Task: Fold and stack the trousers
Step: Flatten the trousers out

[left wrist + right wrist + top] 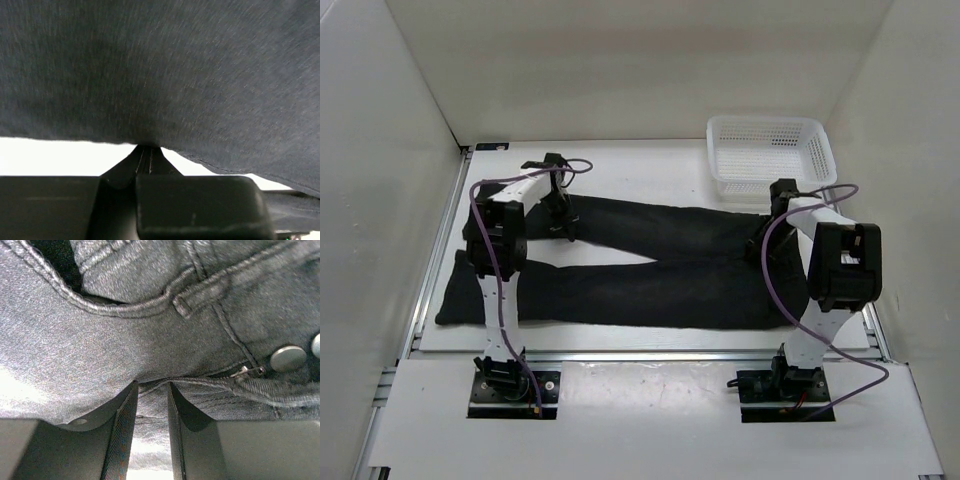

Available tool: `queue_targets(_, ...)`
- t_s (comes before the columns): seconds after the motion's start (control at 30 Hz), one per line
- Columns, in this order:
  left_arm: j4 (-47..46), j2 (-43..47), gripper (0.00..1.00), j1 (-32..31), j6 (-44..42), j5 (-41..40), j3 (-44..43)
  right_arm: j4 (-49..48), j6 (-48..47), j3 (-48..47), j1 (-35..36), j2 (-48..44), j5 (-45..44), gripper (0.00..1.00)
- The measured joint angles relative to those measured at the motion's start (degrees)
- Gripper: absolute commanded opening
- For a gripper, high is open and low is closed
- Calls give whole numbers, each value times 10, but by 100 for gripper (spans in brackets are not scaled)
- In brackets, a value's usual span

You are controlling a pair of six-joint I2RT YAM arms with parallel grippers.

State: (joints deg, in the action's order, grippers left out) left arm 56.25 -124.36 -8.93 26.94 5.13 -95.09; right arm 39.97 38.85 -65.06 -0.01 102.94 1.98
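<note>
The black trousers [650,285] lie flat on the white table [620,170], waist to the right and the two legs spread in a V to the left. My left gripper [567,232] is down on the far leg. In the left wrist view the left gripper [146,147] is shut, pinching the cloth's edge [175,75]. My right gripper [765,240] is down on the waist. In the right wrist view the right gripper [151,385] has its jaws narrowly apart with a fold of the trousers [125,340] near the fly held between them.
A white mesh basket [770,150] stands at the far right of the table, just behind the waist. White walls enclose the table on the left, back and right. Metal buttons [287,357] show beside the fly.
</note>
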Motion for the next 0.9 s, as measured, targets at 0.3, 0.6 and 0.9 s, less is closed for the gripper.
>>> queue_targets(0.3, 20, -24, 25, 19, -10, 20, -109, -7, -5, -75, -2, 20, -54, 39)
queue_targets(0.6, -12, 316, 47, 179, 33, -4, 192, -15, -11, 64, -3, -253, -47, 68)
queue_targets(0.9, -31, 273, 11, 216, 72, -57, 298, 20, -36, 142, 3, -348, 3, 62)
